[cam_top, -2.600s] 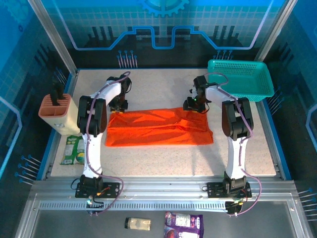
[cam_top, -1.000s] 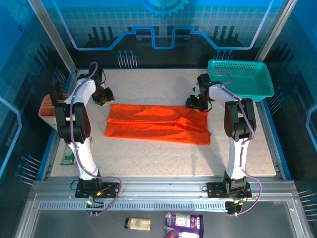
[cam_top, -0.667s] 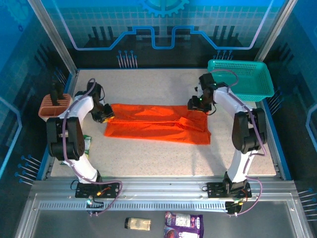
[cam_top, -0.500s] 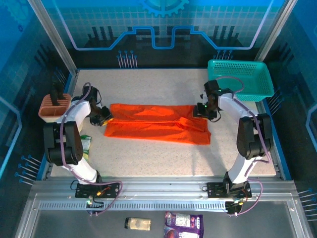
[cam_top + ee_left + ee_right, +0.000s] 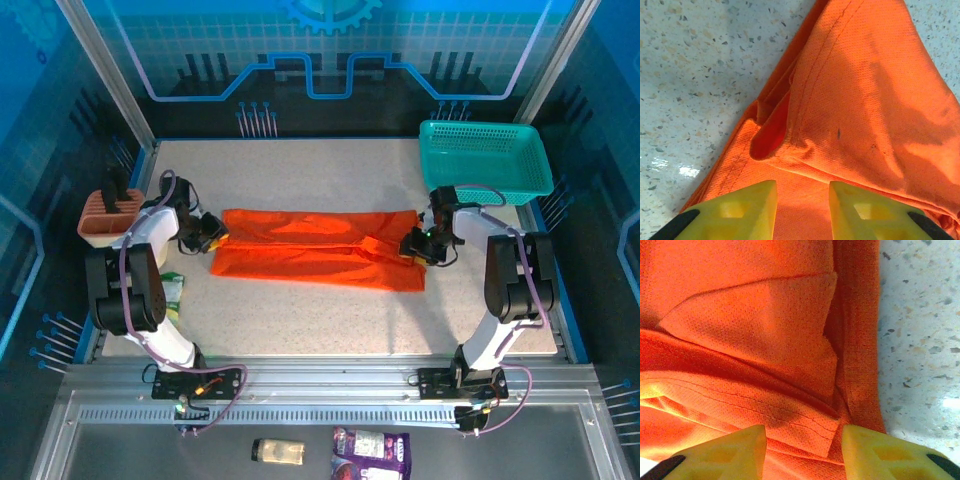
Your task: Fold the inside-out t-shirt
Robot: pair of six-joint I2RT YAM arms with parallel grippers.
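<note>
- Top external view: the shirt (image 5: 318,250) lies mid-table (image 5: 300,330) as a flat, layered strip. The left gripper (image 5: 212,236) is at its 9 o'clock end and the right gripper (image 5: 415,247) at its 3 o'clock end.
- Both wrist views show the yellow fingers standing apart with flat cloth under the gap. Neither pair looks clamped on anything.
- Risk: either pair may close on the top layer alone. The stacked layers would then likely peel apart on the lift and undo the fold.
- Risk: at the 3 o'clock end a loose flap overlaps the edge. A shallow bite could let it slide out and sag.
- Risk: if one end rises or travels ahead of the other, the soft strip would probably skew or twist.
- Axis: the long axis runs about 9 to 3 o'clock, the right end spreading slightly toward 4.
- Heading: I cannot tell which end is collar and which is hem.
</note>
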